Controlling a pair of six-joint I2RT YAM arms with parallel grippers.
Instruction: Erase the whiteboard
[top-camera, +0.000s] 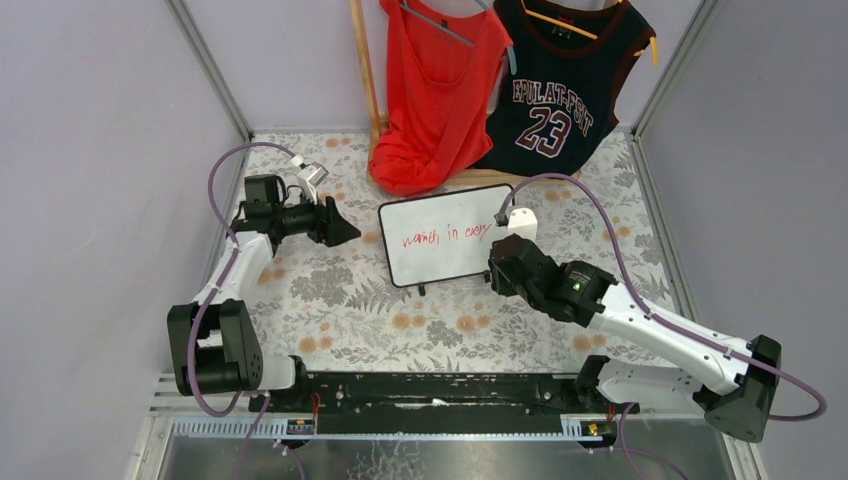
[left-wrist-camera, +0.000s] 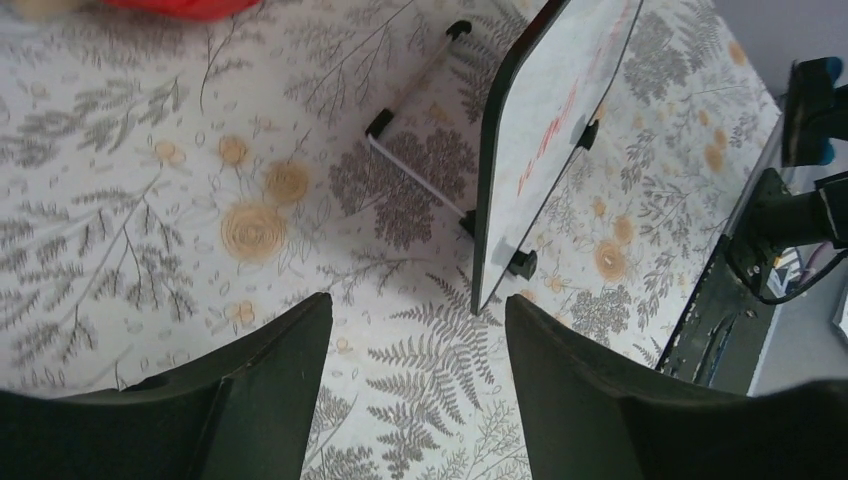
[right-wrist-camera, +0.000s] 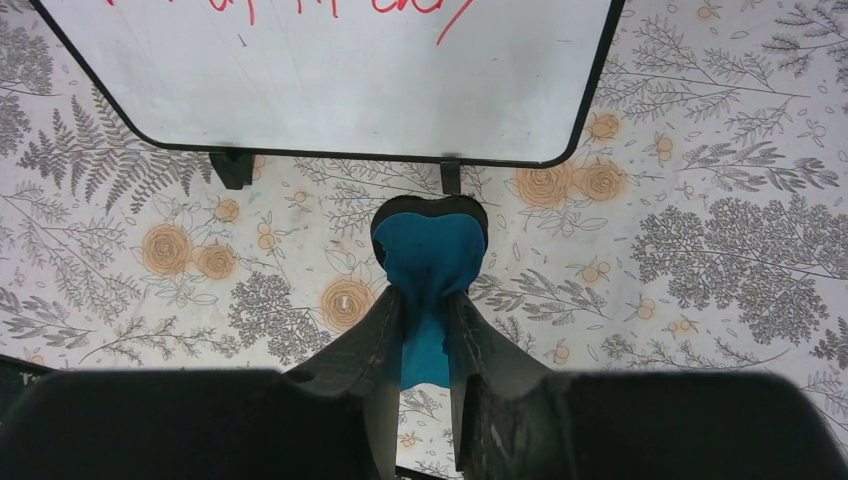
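The whiteboard stands upright on its little black feet mid-table, with red handwriting across its middle. In the right wrist view the whiteboard fills the top, its lower edge just beyond a blue eraser. My right gripper is shut on that eraser and hovers at the board's lower right corner. My left gripper hovers open a short way left of the board. In the left wrist view the whiteboard shows nearly edge-on, and the gripper has only tablecloth between its fingers.
A red tank top and a dark number 23 jersey hang on a wooden rack just behind the board. Grey walls close in both sides. A black rail runs along the near edge.
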